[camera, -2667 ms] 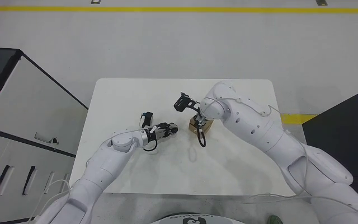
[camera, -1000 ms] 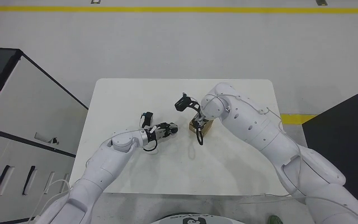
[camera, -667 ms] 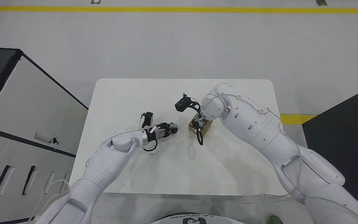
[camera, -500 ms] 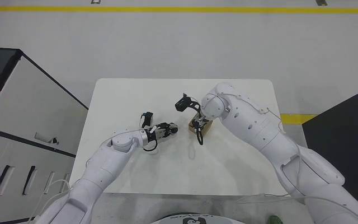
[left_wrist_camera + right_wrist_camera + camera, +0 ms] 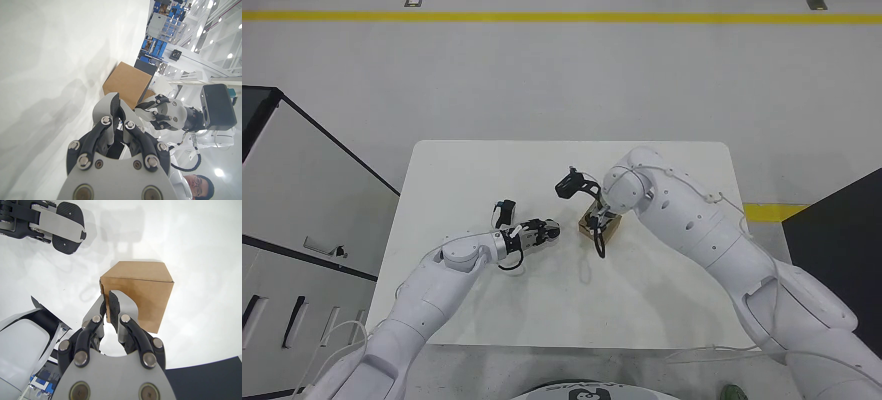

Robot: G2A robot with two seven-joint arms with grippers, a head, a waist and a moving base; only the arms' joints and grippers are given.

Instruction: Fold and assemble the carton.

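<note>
Your right gripper (image 5: 107, 298) pinching carton (image 5: 143, 294) side edge; your left gripper (image 5: 118, 108) hanging near carton, fingers pressed together.

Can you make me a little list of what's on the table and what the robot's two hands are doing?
Carton: small brown cardboard box, sitting on the table
Table: white tabletop
Right gripper: shut, pinching one edge of the box
Left gripper: shut, holding nothing, beside the box without touching it
</note>
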